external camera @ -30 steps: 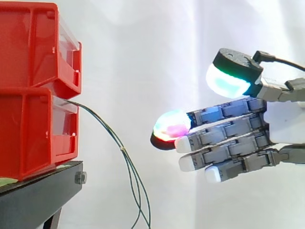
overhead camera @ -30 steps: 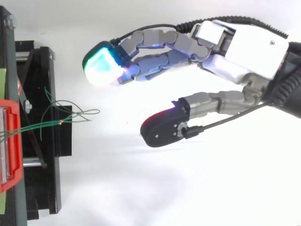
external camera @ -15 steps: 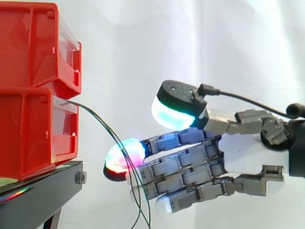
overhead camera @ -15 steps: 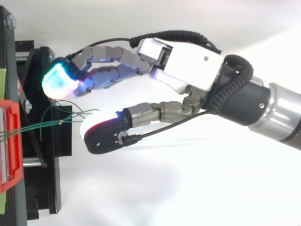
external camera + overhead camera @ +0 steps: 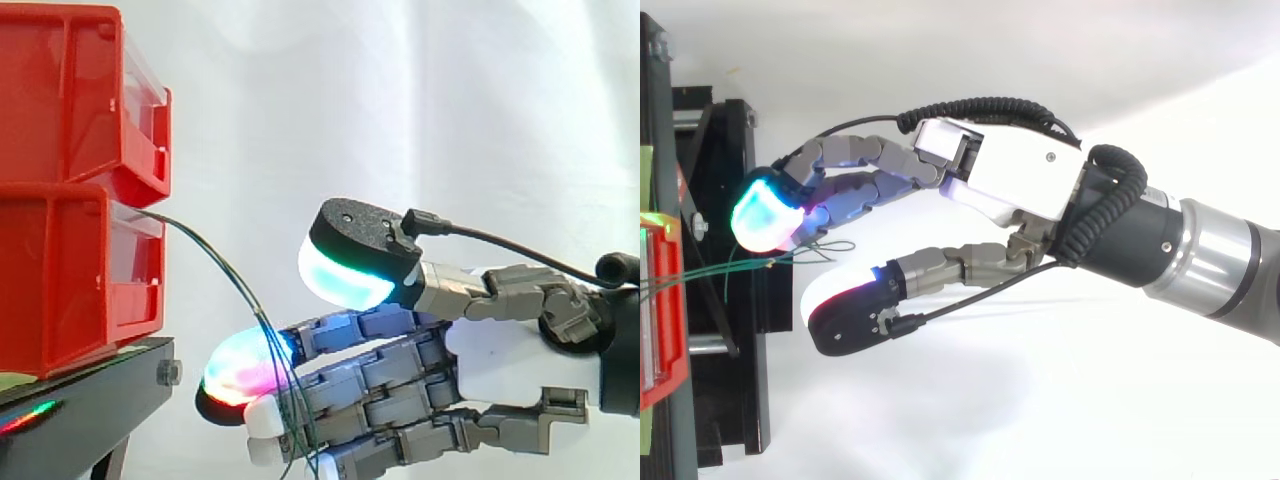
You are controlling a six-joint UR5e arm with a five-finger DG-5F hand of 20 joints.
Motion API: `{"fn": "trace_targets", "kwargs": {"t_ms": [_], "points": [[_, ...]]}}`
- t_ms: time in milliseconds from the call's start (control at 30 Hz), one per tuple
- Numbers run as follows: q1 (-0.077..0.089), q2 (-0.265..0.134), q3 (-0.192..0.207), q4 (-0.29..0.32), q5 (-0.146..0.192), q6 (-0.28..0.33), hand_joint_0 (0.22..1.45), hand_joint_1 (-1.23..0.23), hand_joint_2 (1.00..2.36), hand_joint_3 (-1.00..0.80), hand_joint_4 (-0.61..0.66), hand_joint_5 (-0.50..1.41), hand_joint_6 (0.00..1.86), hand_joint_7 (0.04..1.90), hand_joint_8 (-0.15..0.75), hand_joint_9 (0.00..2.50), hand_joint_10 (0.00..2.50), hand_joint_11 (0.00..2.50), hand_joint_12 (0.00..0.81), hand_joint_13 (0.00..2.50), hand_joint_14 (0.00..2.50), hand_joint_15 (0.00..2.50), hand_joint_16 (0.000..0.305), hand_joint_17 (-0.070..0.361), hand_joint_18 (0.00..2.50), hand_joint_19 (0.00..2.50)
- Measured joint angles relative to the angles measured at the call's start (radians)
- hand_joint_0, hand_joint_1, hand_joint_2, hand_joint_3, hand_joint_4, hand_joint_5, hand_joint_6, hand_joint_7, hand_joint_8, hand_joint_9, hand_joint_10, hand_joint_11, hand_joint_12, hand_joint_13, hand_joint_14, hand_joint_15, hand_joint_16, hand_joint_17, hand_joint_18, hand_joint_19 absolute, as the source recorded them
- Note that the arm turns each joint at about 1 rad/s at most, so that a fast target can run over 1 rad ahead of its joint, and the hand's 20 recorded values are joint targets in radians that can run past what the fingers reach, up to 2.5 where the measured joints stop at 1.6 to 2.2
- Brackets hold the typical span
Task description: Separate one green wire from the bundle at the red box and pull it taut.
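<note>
My hand (image 5: 500, 365) reaches in level from the right, palm turned sideways. My fingers (image 5: 370, 385) lie almost straight and stacked close together, pointing at the stand. The thumb (image 5: 345, 275) is spread well clear of them, so the hand is open and grips nothing.

The green wires (image 5: 215, 265) hang just at my fingertips. In the side view they drop across the front of the glowing tip and the fingers below it, and I cannot tell whether they touch. From above, their loose loops (image 5: 825, 245) lie in the gap between fingers and thumb, just off the stand's near edge.

Beyond them, the wires run together in one thin bundle up to the front of the lower bin (image 5: 60, 280), where they come out near its top. That bin sits on the black stand (image 5: 90, 410), with the upper bin (image 5: 60, 100) stacked on it. The white curtain (image 5: 400, 100) hangs behind everything.
</note>
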State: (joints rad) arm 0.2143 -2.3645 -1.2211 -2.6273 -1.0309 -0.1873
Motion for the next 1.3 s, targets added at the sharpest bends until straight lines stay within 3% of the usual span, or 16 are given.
{"fn": "trace_targets", "kwargs": {"t_ms": [467, 867, 1100, 1300], "points": [[0.001, 0.000, 0.033, -0.021, -0.019, 0.008, 0.60, -0.65, 1.01, -0.46, 0.21, -0.09, 0.50, 1.18, 0.259, 0.78, 0.01, 0.23, 0.343, 0.55, 0.01, 0.26, 0.047, 0.106, 0.53, 0.45], [0.016, -0.001, 0.037, -0.029, -0.018, 0.008, 0.58, -0.66, 1.00, -0.50, 0.21, -0.09, 0.50, 1.17, 0.261, 0.78, 0.01, 0.23, 0.346, 0.55, 0.01, 0.26, 0.048, 0.108, 0.53, 0.46], [0.016, -0.024, 0.037, -0.014, -0.022, 0.027, 0.59, -0.66, 1.00, -0.47, 0.20, -0.09, 0.50, 1.19, 0.258, 0.78, 0.01, 0.23, 0.345, 0.55, 0.01, 0.26, 0.048, 0.108, 0.53, 0.46], [0.017, -0.028, 0.037, -0.018, -0.024, 0.056, 0.61, -0.66, 1.01, -0.40, 0.15, -0.08, 0.50, 1.38, 0.258, 0.78, 0.01, 0.25, 0.344, 0.56, 0.01, 0.26, 0.048, 0.108, 0.53, 0.46]]}}
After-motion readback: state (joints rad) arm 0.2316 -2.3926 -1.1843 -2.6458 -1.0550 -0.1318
